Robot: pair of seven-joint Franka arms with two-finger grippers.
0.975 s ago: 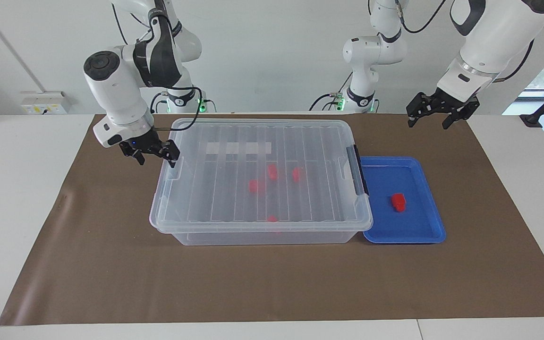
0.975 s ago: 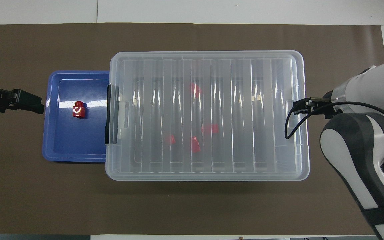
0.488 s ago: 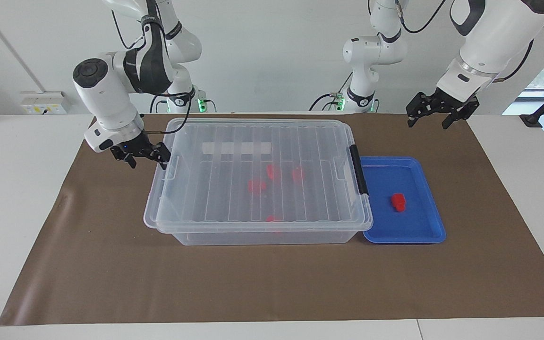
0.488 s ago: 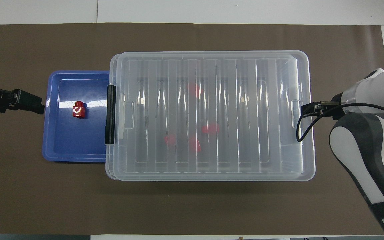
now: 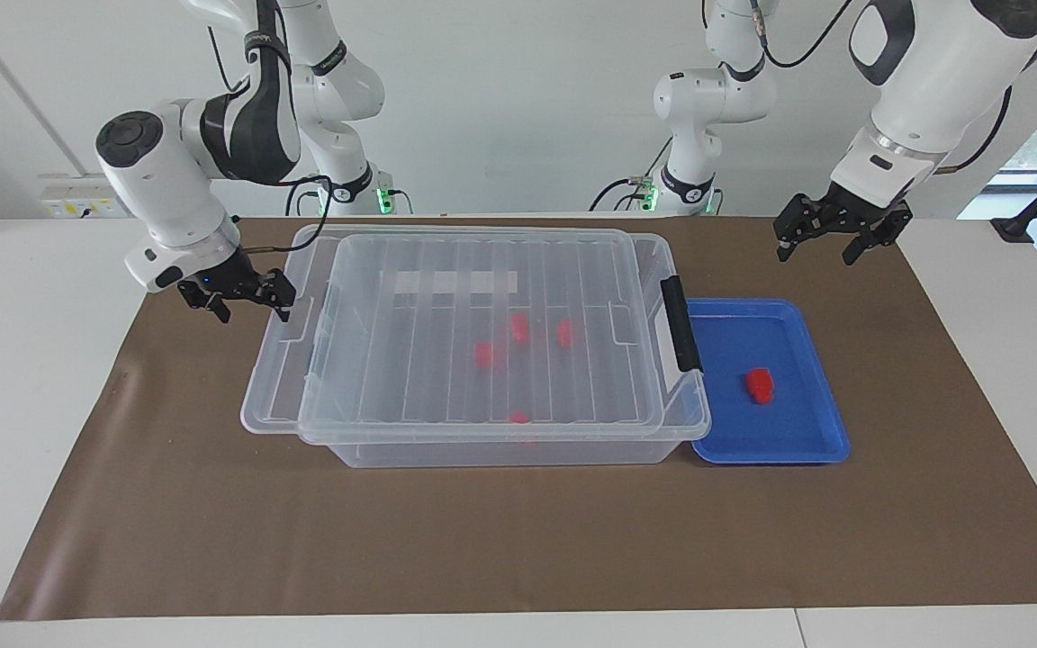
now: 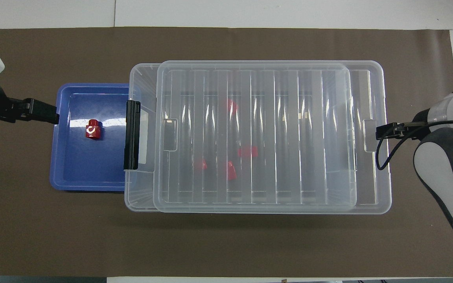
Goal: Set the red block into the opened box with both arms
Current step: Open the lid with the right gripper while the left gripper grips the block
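One red block (image 5: 760, 384) (image 6: 93, 130) lies in the shallow blue tray (image 5: 798, 445) (image 6: 77, 173) beside the box. The clear box (image 5: 482, 454) (image 6: 140, 204) holds several more red blocks (image 5: 518, 328) (image 6: 231, 171). Its ribbed lid (image 5: 275, 396) (image 6: 372, 98) sits shifted toward the right arm's end, overhanging there and baring a narrow strip by the black latch (image 5: 680, 335) (image 6: 132, 139). My right gripper (image 5: 254, 315) (image 6: 387, 130) is open, one finger against the lid's end tab. My left gripper (image 5: 816, 258) (image 6: 41, 115) hangs open over the mat beside the tray.
A brown mat (image 5: 518, 540) (image 6: 226, 243) covers the table under the box and tray. The tray touches the box at the latch end. White table edge (image 5: 32, 360) lies past the mat at the right arm's end.
The right gripper has moved toward its own end of the table and the lid has slid with it, uncovering a strip of the box. The left gripper has edged toward the tray.
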